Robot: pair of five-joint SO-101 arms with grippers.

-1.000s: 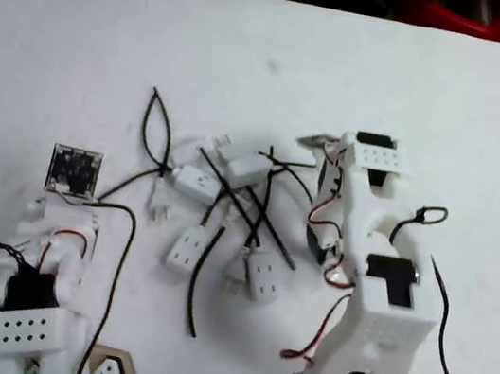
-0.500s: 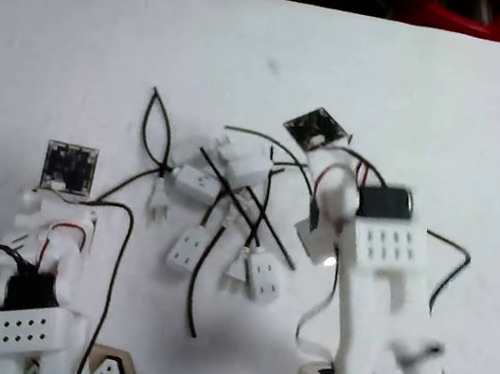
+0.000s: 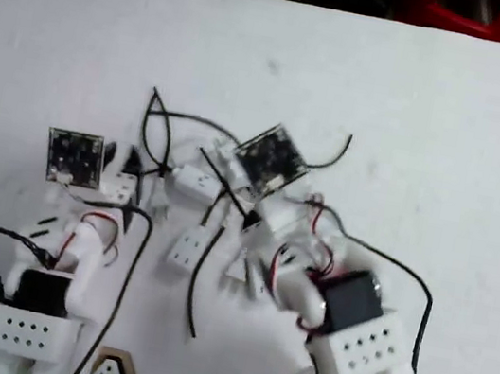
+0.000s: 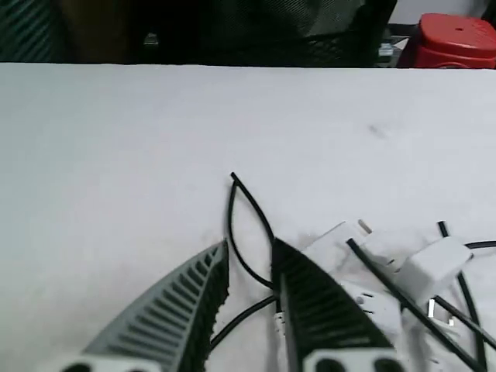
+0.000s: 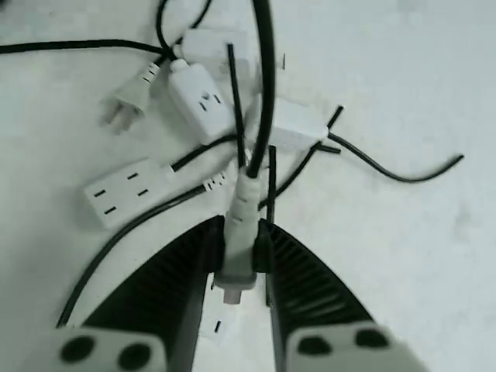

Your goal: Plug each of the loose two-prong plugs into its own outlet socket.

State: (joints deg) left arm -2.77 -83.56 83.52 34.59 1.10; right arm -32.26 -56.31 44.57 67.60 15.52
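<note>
White tabletop [image 3: 437, 103], cord tangle mid-table. Right gripper [image 5: 239, 229] clamps white two-prong plug [image 5: 235, 267] there, long axis along its fingers; white four-slot outlet block [image 3: 187, 248] just left. Left gripper [image 4: 249, 248] gapes, farther left.

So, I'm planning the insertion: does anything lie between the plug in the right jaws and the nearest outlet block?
Yes: a black cord lies across the gap between the held plug and that outlet block.
</note>
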